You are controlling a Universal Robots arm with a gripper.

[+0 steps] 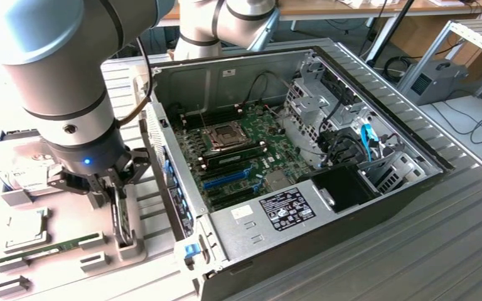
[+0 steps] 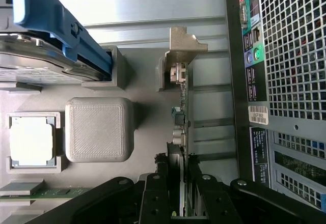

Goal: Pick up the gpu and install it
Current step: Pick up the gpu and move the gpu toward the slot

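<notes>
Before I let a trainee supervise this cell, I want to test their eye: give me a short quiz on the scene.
1. True or false: the gpu is already seated on the motherboard.
2. The end effector is nearest which part? A) CPU B) gpu C) RAM stick
3. Fill in: the computer case lies with its side panel ___.
Key: 1 false; 2 B; 3 off.

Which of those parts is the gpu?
Find the open case; a grey parts tray lies at the exterior view's left of it. The gpu is the thin card standing on edge in the end effector, unlike the ungripped RAM stick.
</notes>
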